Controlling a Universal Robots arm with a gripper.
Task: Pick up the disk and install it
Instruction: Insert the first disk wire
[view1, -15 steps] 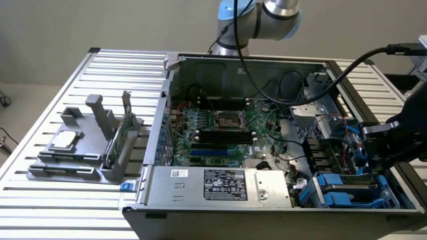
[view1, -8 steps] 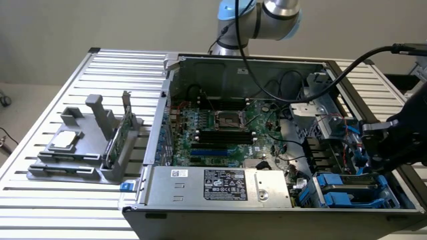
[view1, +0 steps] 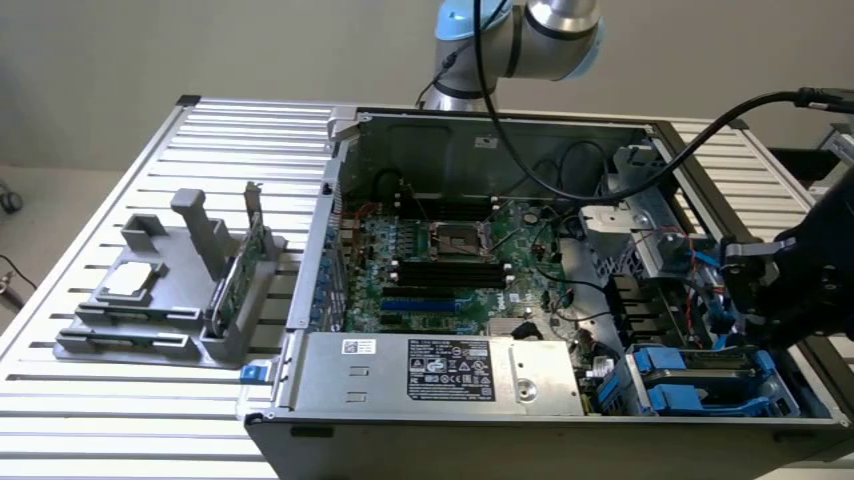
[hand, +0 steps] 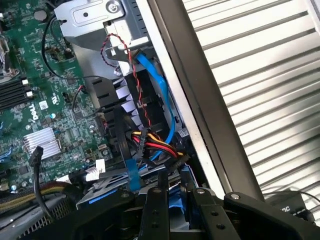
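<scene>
Claw (hand: 173, 184) part open above the blue disk (hand: 176, 201) carriers. Positioned over the drive-bay corner of the open computer case (view1: 534, 448). Case on slatted tabletop (view1: 120, 410).

We read one marking with certainty: the white "DELL" lettering printed on the green motherboard (hand: 50, 107) (it lies sideways in the wrist view). The label (view1: 451, 370) on the power supply (view1: 534, 385) carries small print that we cannot read.
</scene>
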